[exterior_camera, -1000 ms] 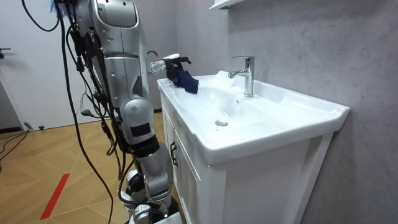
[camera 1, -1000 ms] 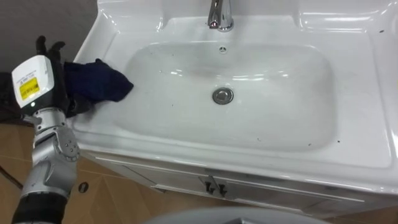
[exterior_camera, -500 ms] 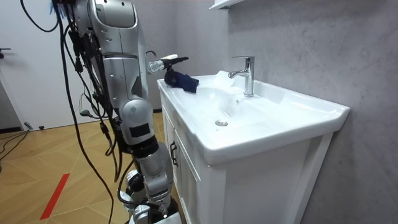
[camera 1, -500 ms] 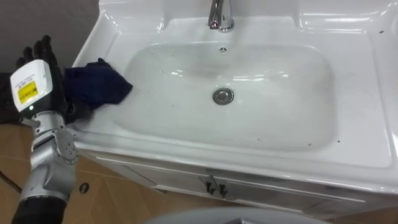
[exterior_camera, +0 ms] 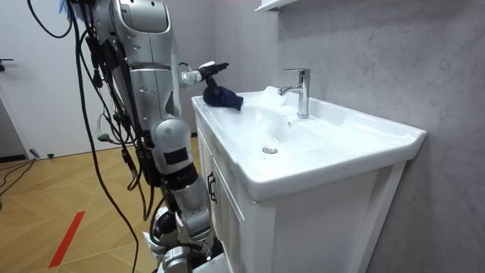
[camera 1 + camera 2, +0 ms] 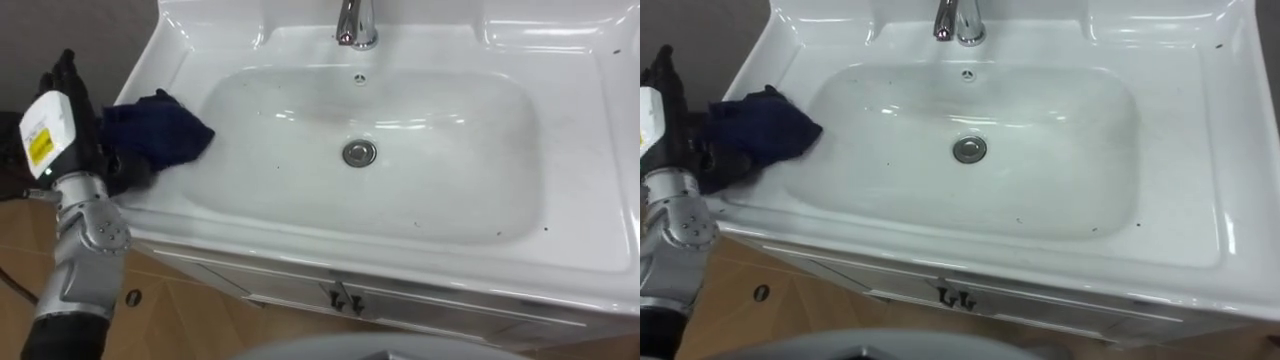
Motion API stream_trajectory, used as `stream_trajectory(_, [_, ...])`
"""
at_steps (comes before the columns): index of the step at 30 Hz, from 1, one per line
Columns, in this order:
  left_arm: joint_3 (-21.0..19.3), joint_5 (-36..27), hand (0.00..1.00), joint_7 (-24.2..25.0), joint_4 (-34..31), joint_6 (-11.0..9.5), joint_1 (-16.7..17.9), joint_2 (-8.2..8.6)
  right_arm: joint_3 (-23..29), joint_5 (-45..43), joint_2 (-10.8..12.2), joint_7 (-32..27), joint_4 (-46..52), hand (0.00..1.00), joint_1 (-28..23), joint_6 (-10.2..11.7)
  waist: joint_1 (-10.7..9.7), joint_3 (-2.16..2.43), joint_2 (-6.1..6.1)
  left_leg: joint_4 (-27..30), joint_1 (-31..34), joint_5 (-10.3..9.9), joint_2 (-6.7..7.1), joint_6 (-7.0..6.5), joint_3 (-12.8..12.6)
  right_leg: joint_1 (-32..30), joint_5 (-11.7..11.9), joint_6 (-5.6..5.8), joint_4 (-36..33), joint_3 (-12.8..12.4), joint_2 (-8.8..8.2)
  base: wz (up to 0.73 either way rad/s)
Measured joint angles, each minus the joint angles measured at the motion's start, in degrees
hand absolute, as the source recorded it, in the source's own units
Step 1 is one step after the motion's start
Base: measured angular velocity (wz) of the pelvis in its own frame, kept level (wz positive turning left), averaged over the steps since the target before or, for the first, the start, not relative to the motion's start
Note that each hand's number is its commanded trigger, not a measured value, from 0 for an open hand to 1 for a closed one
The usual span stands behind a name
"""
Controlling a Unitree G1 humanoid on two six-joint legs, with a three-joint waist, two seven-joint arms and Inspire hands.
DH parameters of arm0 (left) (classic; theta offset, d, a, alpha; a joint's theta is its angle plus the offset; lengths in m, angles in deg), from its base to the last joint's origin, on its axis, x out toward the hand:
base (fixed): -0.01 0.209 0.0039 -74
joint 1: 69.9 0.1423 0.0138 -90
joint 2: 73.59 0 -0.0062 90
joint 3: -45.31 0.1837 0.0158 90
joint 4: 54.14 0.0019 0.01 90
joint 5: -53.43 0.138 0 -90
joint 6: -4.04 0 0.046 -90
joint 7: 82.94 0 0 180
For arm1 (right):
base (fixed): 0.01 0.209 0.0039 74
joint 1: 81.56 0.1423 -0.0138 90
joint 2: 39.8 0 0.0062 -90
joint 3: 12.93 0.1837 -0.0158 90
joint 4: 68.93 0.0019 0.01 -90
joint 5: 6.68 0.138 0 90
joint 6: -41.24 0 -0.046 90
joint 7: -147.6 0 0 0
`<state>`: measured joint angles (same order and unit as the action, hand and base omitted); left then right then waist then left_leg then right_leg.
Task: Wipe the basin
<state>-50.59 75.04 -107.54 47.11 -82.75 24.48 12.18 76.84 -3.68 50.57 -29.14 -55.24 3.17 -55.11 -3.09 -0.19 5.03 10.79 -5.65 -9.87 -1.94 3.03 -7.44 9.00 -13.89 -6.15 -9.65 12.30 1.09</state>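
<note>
Cloth (image 6: 158, 132) on basin (image 6: 592, 190) rim, tip toward drain (image 6: 358, 153)

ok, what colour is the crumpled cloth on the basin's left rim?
Plain dark navy cloth; the left eye view shows it best.

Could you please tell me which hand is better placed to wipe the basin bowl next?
Left. The left hand is next to the dark blue cloth on the left rim of the basin, beside the bowl, so an inward sweep should start wiping.

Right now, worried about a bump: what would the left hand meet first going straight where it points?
Probably the wall behind the basin; the dark cloth lies beside the left hand, not ahead. Depth unclear.
</note>
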Motion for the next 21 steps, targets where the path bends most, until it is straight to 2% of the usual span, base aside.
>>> stream_trajectory(1, [-0.9, -3.4, 0.00, 0.0, -0.8, -0.8, -0.1, 0.02, 0.3, -0.1, 0.0, 0.3, 0.1, 0.00, 0.1, 0.3, -0.2, -0.05, -0.04, 0.0, 0.1, 0.0, 0.00, 0.00, 0.0, 0.0, 0.0, 0.00, 0.0, 0.2, -0.03, 0.07])
stream_trajectory(2, [-1.1, -5.1, 0.00, 0.1, -1.1, -0.8, -0.2, 0.02, 0.4, -0.1, 0.0, 0.6, 0.2, 0.00, 0.1, 0.4, -0.2, -0.05, -0.06, 0.0, 0.2, 0.0, 0.00, 0.00, 0.0, 0.0, 0.0, 0.01, 0.0, 0.3, -0.05, 0.06])
stream_trajectory(5, [-1.7, -16.2, 0.00, 1.2, -3.1, -1.0, -0.4, 0.63, 0.3, -0.1, 0.4, 0.6, 0.2, 0.00, 0.0, 0.4, 0.1, -0.13, -0.20, 0.0, 0.1, 0.0, 0.03, -0.01, -0.3, 0.0, -0.1, 0.11, 0.0, 0.4, -0.07, 0.01])
stream_trajectory(8, [-2.5, -29.6, 0.00, 3.7, -8.2, -1.1, -0.4, 1.66, 0.5, -0.5, 1.0, 0.7, 0.3, 0.00, 0.5, 0.0, 0.3, -0.44, -0.77, 0.0, 0.2, 0.0, 0.05, -0.02, -0.3, 0.0, -0.1, 0.16, 0.0, 0.4, -0.08, 0.00])
stream_trajectory(13, [-3.8, -40.3, 0.00, 6.8, -9.5, -1.1, -0.4, 1.64, 1.9, -0.3, 1.0, 0.8, 0.5, 0.00, 0.7, 0.0, 0.1, -0.27, -0.48, 0.2, 0.3, -0.2, 0.09, -0.31, -0.3, 0.1, -0.1, 0.18, 0.0, 0.4, -0.09, 0.00])
stream_trajectory(15, [-4.2, -42.1, 0.00, 7.9, -9.5, -1.1, -0.4, 1.65, 2.2, 0.5, 1.1, 1.2, 0.5, 0.00, 0.7, 0.0, 0.2, -0.10, -0.21, 0.2, 0.3, -0.2, 0.09, -0.32, -0.3, 0.1, -0.1, 0.18, 0.0, 0.4, -0.09, 0.00])
stream_trajectory(21, [-6.1, -42.4, 0.00, 10.2, -9.5, -1.1, -0.4, 1.65, 2.2, 2.4, 1.2, 1.7, 0.8, 0.00, 0.7, 0.0, 0.3, 0.03, 0.03, 0.2, 0.2, -0.3, 0.09, -0.36, -0.3, 0.1, -0.1, 0.21, 0.0, 0.4, -0.10, 0.00])
